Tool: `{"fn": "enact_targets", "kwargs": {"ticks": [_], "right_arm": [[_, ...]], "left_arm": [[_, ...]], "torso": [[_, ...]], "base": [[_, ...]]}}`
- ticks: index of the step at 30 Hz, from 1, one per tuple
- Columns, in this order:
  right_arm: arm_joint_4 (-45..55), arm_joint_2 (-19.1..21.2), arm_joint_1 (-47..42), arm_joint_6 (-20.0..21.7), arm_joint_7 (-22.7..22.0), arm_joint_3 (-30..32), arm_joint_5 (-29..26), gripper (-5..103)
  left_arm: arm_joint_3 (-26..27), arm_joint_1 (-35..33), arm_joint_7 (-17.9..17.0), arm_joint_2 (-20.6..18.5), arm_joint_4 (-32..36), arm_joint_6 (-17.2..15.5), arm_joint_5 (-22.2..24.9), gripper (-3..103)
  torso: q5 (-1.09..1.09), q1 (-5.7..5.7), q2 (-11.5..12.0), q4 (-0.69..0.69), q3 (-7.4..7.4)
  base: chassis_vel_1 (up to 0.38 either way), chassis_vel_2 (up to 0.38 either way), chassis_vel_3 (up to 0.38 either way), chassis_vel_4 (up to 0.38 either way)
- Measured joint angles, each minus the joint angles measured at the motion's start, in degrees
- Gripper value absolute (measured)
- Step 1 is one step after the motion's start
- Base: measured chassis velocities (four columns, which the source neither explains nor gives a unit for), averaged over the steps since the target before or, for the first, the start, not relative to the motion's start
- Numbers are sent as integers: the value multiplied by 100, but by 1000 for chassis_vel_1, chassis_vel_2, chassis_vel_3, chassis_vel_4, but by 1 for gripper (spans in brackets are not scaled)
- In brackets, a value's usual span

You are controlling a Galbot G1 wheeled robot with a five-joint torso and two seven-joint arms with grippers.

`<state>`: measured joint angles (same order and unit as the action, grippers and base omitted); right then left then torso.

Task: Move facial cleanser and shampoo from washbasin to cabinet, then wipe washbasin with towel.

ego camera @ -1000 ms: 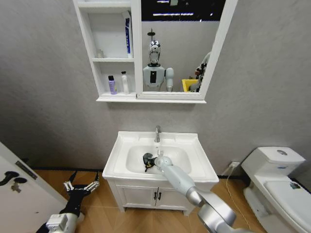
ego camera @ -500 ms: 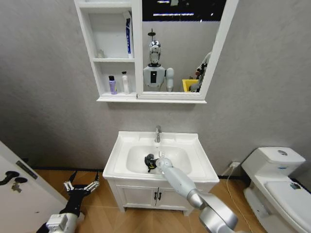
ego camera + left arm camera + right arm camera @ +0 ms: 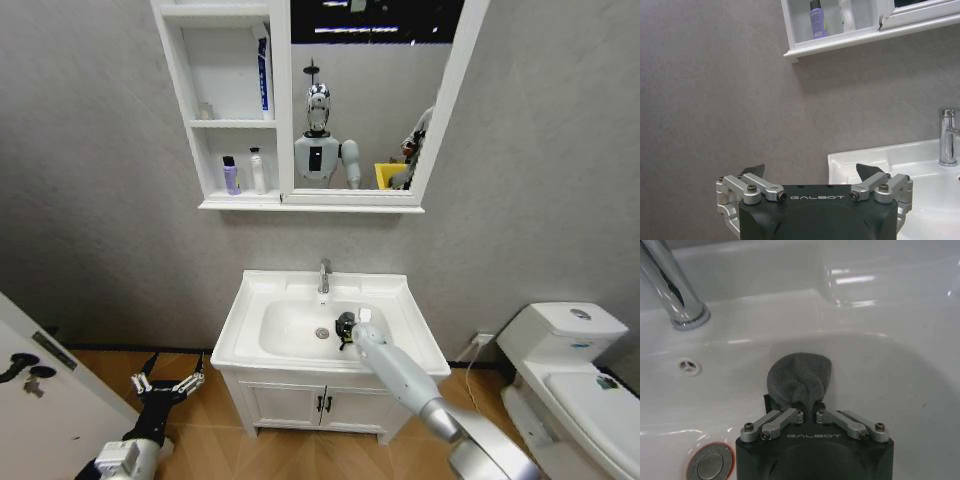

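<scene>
Your right gripper (image 3: 799, 405) is clamped on the grey towel (image 3: 799, 379) — pressed, it seems, against the washbasin (image 3: 880, 365) bowl's right side — while the left gripper (image 3: 810, 175) hangs spread wide beside the floor.

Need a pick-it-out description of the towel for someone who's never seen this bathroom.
Find the white washbasin under the mirror, then look inside its oval bowl, right of the red-ringed drain. The towel is the small bunched dark grey cloth clamped in the right pincer, pressed against the bowl wall. It is the one soft, dark thing among white ceramic and the chrome faucet.
</scene>
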<state>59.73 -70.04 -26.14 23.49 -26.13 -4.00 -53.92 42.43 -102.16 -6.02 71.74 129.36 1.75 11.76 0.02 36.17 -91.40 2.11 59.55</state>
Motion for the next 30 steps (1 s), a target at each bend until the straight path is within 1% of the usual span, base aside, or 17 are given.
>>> {"fn": "enact_targets", "kwargs": {"ticks": [1, 2, 4, 5, 6, 7, 9, 10, 12, 13, 14, 15, 16, 18, 20, 24, 30], "right_arm": [[451, 233, -119, -37, 58, 168, 197, 6], [451, 233, -119, -37, 58, 168, 197, 6], [1374, 826, -382, -40, 186, 480, 304, 6], [1374, 826, -382, -40, 186, 480, 304, 6], [1704, 1087, -506, -44, 296, 629, 334, 6], [1704, 1087, -506, -44, 296, 629, 334, 6], [1898, 1418, -665, -194, 737, 935, 584, 6], [1898, 1418, -665, -194, 737, 935, 584, 6], [1576, 1539, -681, -479, 1182, 1090, 599, 6], [1576, 1539, -681, -479, 1182, 1090, 599, 6], [1444, 1542, -670, -546, 1278, 1107, 584, 6], [1095, 1534, -629, -718, 1542, 1138, 553, 6], [1095, 1534, -629, -718, 1542, 1138, 553, 6], [345, 1425, -498, -1000, 1866, 1144, 445, 6], [23, 1332, -439, -1107, 1961, 1125, 379, 6], [-212, 1232, -379, -1179, 2108, 1073, 361, 6], [-279, 1171, -309, -1163, 2145, 1008, 341, 6]], "left_arm": [[0, 0, 0, 0, 0, 0, 1, 100], [0, 0, 0, 0, 0, 0, 1, 100], [0, 0, 0, 0, 0, 1, 0, 100], [0, 0, 0, 0, 0, 1, 0, 100], [0, 0, 0, 0, 0, 1, 0, 100], [0, 0, 0, 0, 0, 1, 0, 100], [0, 0, 0, 0, 0, 1, 0, 100], [0, 0, 0, 0, 0, 1, 0, 100], [0, 0, 0, 0, 0, 1, 0, 100], [0, 0, 0, 0, 0, 1, 0, 100], [0, 0, 0, 0, 0, 1, 0, 100], [0, 0, 0, 0, 0, 2, 0, 100], [0, 0, 0, 0, 0, 2, 0, 100], [0, 0, 0, 0, 0, 1, 0, 100], [0, 0, 0, 0, 0, 1, 0, 100], [0, 0, 0, 0, 0, 1, 0, 100], [0, 0, 0, 0, 0, 0, 0, 100]], "torso": [[1, 0, 0, 0, 0], [1, 0, 0, 0, 0], [-2, 0, 0, -2, -1], [-2, 0, 0, -2, -1], [-3, -1, -1, -4, -1], [-3, -1, -1, -4, -1], [-1, -1, -1, -5, -1], [-1, -1, -1, -5, -1], [-2, -1, -1, -2, -1], [-2, -1, -1, -2, -1], [0, -1, 0, -2, -1], [1, 0, 0, -1, -1], [1, 0, 0, -1, -1], [0, 0, 0, -2, -1], [0, 0, 0, -2, 0], [-2, 0, 0, -1, -1], [-3, 0, 0, -1, 0]], "base": [[0, 0, 0, 0], [0, 0, 0, 0], [0, 0, 0, 0], [0, 0, 0, 0], [0, 0, 0, 0], [0, 0, 0, 0], [0, 0, 0, 0], [0, 0, 0, 0], [0, 0, 0, 0], [0, 0, 0, 0], [0, 0, 0, 0], [0, 0, 0, 0], [0, 0, 0, 0], [0, 0, 0, 0], [0, 0, 0, 0], [0, 0, 0, 0], [0, 0, 0, 0]]}}
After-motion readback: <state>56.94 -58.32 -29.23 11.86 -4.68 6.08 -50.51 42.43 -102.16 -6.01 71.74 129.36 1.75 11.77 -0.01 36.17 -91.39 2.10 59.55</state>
